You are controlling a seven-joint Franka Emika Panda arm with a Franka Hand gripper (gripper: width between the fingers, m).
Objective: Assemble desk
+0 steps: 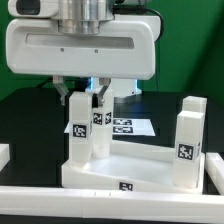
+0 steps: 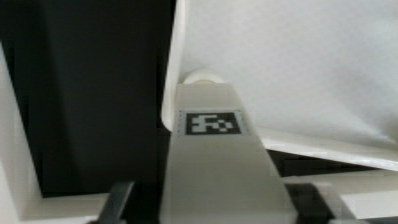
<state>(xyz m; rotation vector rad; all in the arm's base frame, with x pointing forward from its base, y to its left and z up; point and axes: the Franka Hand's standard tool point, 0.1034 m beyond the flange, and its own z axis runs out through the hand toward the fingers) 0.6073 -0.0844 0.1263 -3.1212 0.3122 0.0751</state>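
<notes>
Gripper (image 1: pixel 97 97), hanging under the large white wrist housing, is closing on a leg (image 2: pixel 221 165) at the front left corner of the desk top (image 1: pixel 130 168); in the wrist view both dark fingers (image 2: pixel 116 200) are flanking the leg's sides, apparently touching, so the grip is judged as clamping on the leg. The step in hand is judged to be seating or turning this leg into the top. A second leg (image 1: pixel 79 125) is standing just behind it toward the exterior view's right, and a third (image 1: pixel 187 145) at the top's right end, with a fourth (image 1: pixel 193 105) behind it. The next move is calling for a firm hold and motion kept along the leg's axis. Room is tight: the neighbouring leg is crowding one finger. The marker board (image 1: pixel 128 127) is lying behind the top. A white rail (image 1: pixel 60 195) is bounding the front of the table.
</notes>
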